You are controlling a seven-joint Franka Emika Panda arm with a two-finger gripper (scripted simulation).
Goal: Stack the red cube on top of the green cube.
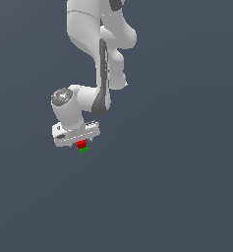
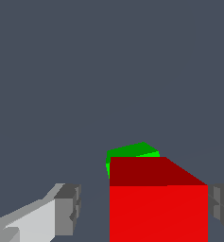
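Exterior view: white Panda arm (image 1: pixel 103 54) reaching down over a plain dark grey tabletop (image 1: pixel 177 197), nothing else lying near. Gripper (image 1: pixel 81 142) low, directly above the red cube (image 1: pixel 81 144), which sits against the top of the green cube (image 1: pixel 84 149); green peeking out just below red and slightly toward the exterior view's right. Both cubes tiny here, edges too small to make out, no long axis to either. Fingers hidden behind the hand body and the red cube, so jaw state unreadable from this side. Wrist view: red cube (image 2: pixel 158 203) large between the two grey fingers (image 2: pixel 68 208), cut off by the frame edge, one flat face square to the camera. One finger touching the red cube's side, the other standing clear of it with open tabletop (image 2: pixel 108 71) showing between; jaws apart, not clamped. Green cube (image 2: pixel 132 151) mostly hidden behind red, only a corner and a strip of top showing, turned slightly askew to red.
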